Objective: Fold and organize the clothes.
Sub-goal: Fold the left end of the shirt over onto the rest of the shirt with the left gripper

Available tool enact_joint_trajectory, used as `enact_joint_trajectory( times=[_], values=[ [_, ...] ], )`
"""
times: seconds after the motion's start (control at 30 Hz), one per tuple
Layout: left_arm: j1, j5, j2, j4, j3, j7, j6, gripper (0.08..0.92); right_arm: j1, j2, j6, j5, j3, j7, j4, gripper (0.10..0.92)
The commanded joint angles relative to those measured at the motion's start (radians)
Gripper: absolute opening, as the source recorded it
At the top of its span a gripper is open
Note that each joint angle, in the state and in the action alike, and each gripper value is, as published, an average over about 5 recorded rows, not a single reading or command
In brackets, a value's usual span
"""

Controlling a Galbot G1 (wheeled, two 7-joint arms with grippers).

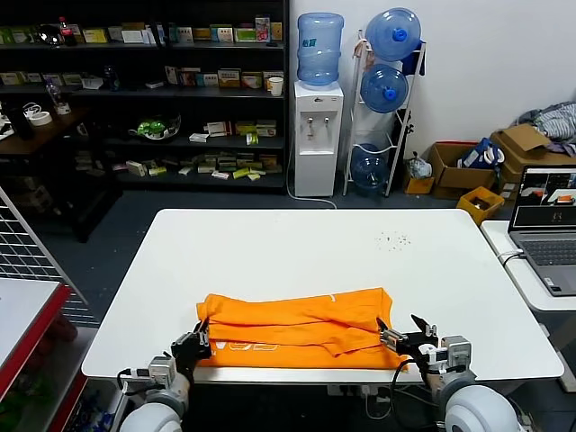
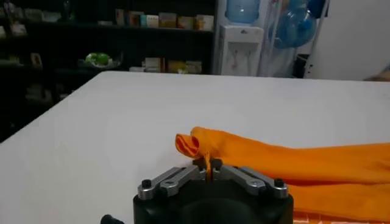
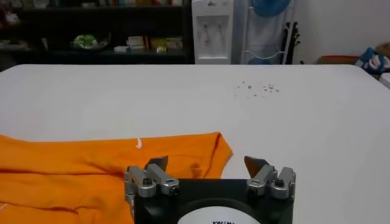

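Orange T-shirt (image 1: 301,328) lies folded in a long band on white table (image 1: 360,261), at its near edge. L gripper (image 2: 209,170) clenched on shirt's left end, around the middle. R gripper (image 3: 207,165) released, jaws wide, at shirt's near-right corner, holding nothing.

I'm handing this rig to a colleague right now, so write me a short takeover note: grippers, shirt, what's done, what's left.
Left gripper: shut on a pinch of the orange T-shirt at its left end, near the table's front edge.
Right gripper: open, at the shirt's right end, holding nothing.
Shirt: lies partly folded into a long band across the near side of the table.
Done: left grasp made.
Left: left gripper probably needs to drag the shirt left; further folds and tidying remain.
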Motion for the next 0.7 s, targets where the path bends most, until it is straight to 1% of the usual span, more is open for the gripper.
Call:
enact_joint_trajectory(
  times=[0.03,0.23,0.33,0.43,0.57,0.63,0.7],
  values=[
    [0.013,-0.145,0.256,-0.02,-0.143,0.004,0.026,0.109,0.033,0.01,0.001,-0.002,-0.023,0.002,-0.009,0.823],
    [0.021,-0.197,0.405,0.148,-0.234,0.036,0.002,0.109,0.06,0.019,0.01,-0.006,-0.041,-0.001,-0.023,0.823],
    [0.029,-0.207,0.481,0.23,-0.26,0.049,-0.024,0.109,0.067,0.028,0.017,-0.009,-0.043,-0.006,-0.032,0.823],
    [0.012,-0.203,0.54,0.307,-0.267,0.06,-0.051,0.109,0.07,0.038,0.026,-0.016,-0.046,-0.011,-0.041,0.823],
    [-0.026,-0.18,0.567,0.369,-0.263,0.07,-0.067,0.109,0.073,0.052,0.033,-0.028,-0.054,-0.014,-0.051,0.823],
    [-0.028,-0.167,0.564,0.365,-0.261,0.07,-0.067,0.109,0.073,0.057,0.033,-0.033,-0.057,-0.014,-0.053,0.823],
    [-0.011,-0.169,0.549,0.318,-0.263,0.061,-0.058,0.109,0.073,0.06,0.033,-0.036,-0.058,-0.013,-0.054,0.823]
  ],
)
